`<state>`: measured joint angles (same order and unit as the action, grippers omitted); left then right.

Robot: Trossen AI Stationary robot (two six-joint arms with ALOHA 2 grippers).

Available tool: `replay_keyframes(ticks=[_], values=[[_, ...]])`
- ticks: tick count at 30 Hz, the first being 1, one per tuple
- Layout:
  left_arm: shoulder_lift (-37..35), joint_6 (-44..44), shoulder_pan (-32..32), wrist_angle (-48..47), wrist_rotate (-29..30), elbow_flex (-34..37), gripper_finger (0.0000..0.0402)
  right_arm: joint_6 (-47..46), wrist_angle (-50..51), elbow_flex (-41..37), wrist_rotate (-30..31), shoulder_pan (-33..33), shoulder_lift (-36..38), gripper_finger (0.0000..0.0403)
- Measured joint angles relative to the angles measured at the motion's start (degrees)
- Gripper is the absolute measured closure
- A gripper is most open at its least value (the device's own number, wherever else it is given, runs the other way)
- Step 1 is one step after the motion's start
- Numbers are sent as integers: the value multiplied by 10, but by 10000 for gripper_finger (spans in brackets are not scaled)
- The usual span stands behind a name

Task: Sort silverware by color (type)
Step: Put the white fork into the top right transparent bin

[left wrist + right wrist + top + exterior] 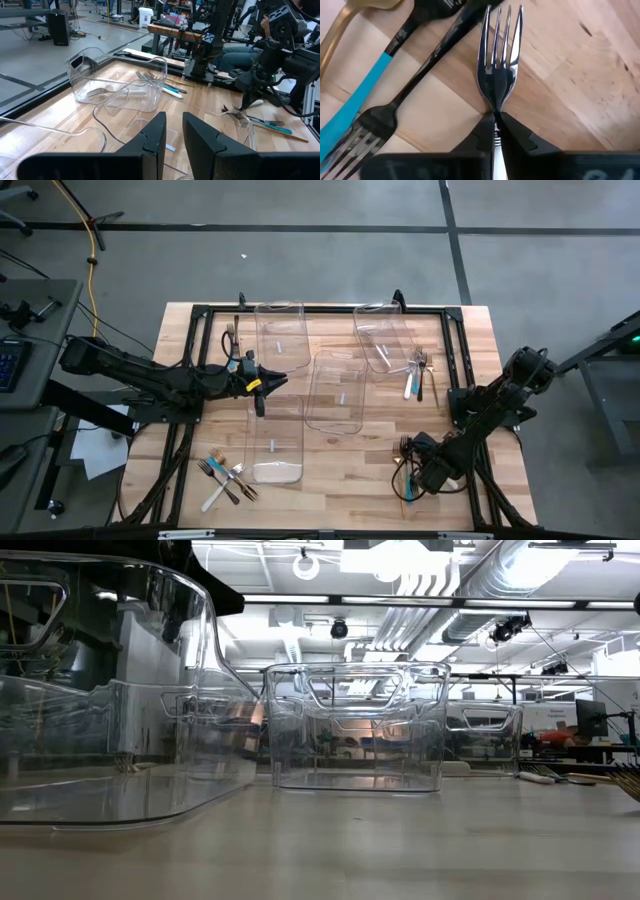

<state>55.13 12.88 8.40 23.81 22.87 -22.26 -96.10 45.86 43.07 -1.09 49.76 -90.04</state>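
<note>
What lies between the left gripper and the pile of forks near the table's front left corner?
In the high view, one clear plastic bin lies between the left gripper and the pile of forks; another bin stands right beside it.

four bins (333, 390) mid-table | fork piles: near-left (226, 477), near-right (405, 450), far-right (420, 370) beside bin

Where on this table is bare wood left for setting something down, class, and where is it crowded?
Bare wood shows between the near-left bin and the right gripper, and along the far-right edge beyond the tilted bin. It is crowded mid-table, where four clear bins cluster by the left gripper, and at the cutlery piles: near-left, right of the tilted bin, and under the right gripper.
</note>
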Motion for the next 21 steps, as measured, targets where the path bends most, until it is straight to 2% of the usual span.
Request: replay_keyframes(ticks=[21], values=[[0,0,0,0,0,0,346,0,-3,0,2,0,0,400]])
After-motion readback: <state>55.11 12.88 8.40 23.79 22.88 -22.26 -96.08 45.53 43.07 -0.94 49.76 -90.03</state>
